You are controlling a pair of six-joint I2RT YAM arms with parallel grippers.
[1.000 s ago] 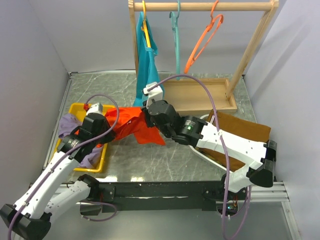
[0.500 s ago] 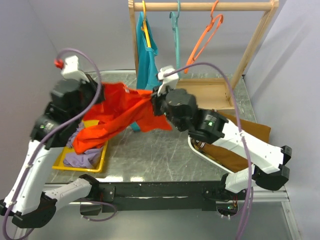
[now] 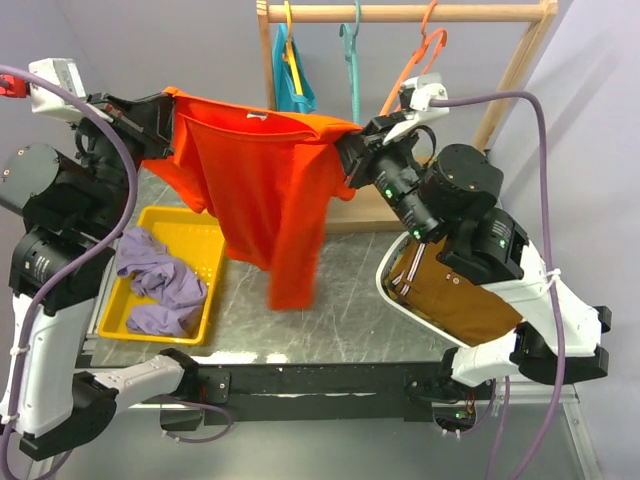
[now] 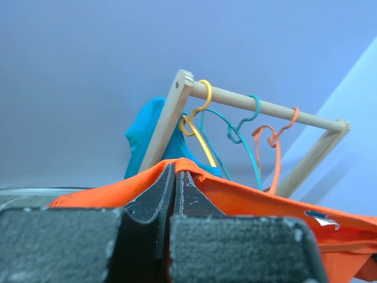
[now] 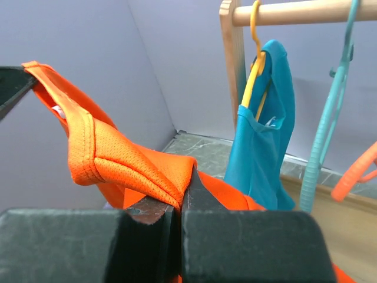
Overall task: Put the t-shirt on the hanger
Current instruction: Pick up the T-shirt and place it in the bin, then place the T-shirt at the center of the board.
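A robotics test cell is indicated. A stone-patterned table [image 3: 350, 300] is enclosed by plain panel walls [image 3: 180, 50]. The left arm [image 3: 45, 260] and right arm [image 3: 480, 230], both cabled, are mounted on a black rail [image 3: 320, 381] at the near edge. A small wooden garment rack [image 3: 400, 13] is set at the far side.

t-shirt [image 3: 270, 190]: stretched between left gripper [image 3: 168, 103] and right gripper [image 3: 347, 143], before rail [image 3: 470, 12] | hanger [image 3: 410, 70]: on rail, behind right gripper | tray [image 3: 205, 250]: on table [image 3: 350, 290], below-left of t-shirt

Both arms raised high & spread, L claw [image 3: 163, 108] & R claw [image 3: 349, 150] each clamped tight on t-shirt [image 3: 270, 185].
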